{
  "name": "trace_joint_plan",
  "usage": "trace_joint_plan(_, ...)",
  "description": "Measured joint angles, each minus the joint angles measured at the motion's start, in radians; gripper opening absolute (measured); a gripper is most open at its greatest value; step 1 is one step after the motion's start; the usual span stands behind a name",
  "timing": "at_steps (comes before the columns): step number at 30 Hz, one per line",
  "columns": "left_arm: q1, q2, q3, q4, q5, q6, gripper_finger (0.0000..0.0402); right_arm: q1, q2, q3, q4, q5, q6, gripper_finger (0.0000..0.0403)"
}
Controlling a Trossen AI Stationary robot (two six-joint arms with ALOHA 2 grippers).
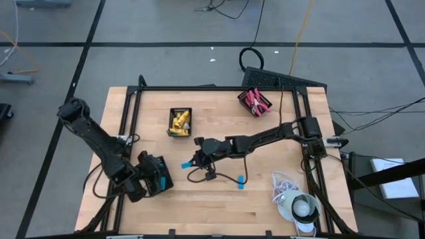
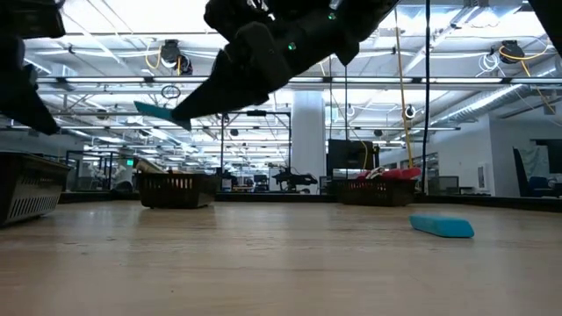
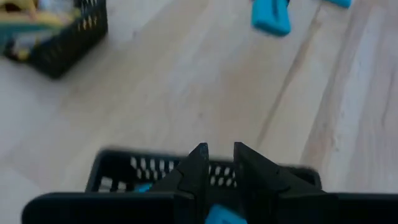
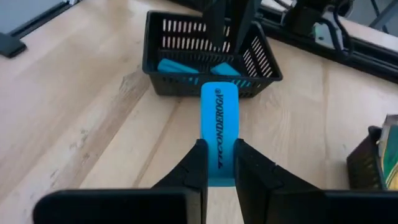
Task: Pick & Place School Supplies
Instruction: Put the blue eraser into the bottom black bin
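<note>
My right gripper [image 4: 221, 146] is shut on a light-blue eraser [image 4: 219, 118] and holds it in the air near the table's middle [image 1: 184, 164]. Just past the eraser stands a black slotted tray [image 4: 186, 87] with blue erasers in it. My left gripper [image 3: 219, 149] hangs over that tray [image 1: 161, 178] at the near left. Its fingers point down with a narrow gap and nothing between their tips. Another blue eraser [image 1: 240, 183] lies flat on the wood near the front. My right gripper pinches the eraser's two long sides near its back end [image 4: 219, 167] between its two fingers. The fingers run along the eraser and slant down toward the table's left. The eraser sticks out past the fingertips, printed face up, clear of the table [image 2: 161, 111].
A black tray of yellow pieces [image 1: 179, 121] stands at the far middle, and a tray of red-handled scissors [image 1: 254, 101] stands at the far right. A white cord with a round grey-white object [image 1: 295, 204] lies at the near right. A black frame [image 1: 199, 87] borders the table.
</note>
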Motion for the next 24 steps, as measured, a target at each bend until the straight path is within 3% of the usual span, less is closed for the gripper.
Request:
trace_joint_plan(7, -0.047, -0.005, 0.000, -0.015, 0.094, -0.093, 0.0076, 0.023, -0.002, 0.000, 0.021, 0.000, -0.001, 0.0038)
trace_joint_plan(10, -0.045, 0.006, 0.000, 0.011, 0.052, -0.070, 0.0076, 0.028, -0.002, 0.000, 0.033, -0.001, -0.002, 0.0036)
trace_joint_plan(14, 0.010, 0.005, 0.000, 0.160, -0.042, 0.108, 0.0076, 0.028, -0.002, 0.000, 0.033, 0.000, -0.009, 0.0030)
trace_joint_plan(17, 0.066, 0.005, 0.000, 0.264, -0.043, 0.265, 0.0076, 0.027, -0.002, 0.000, 0.035, 0.003, -0.009, 0.0002)
trace_joint_plan(24, 0.131, 0.005, 0.000, 0.296, -0.022, 0.411, 0.0077, 0.028, -0.002, 0.000, 0.032, 0.002, -0.011, 0.0005)
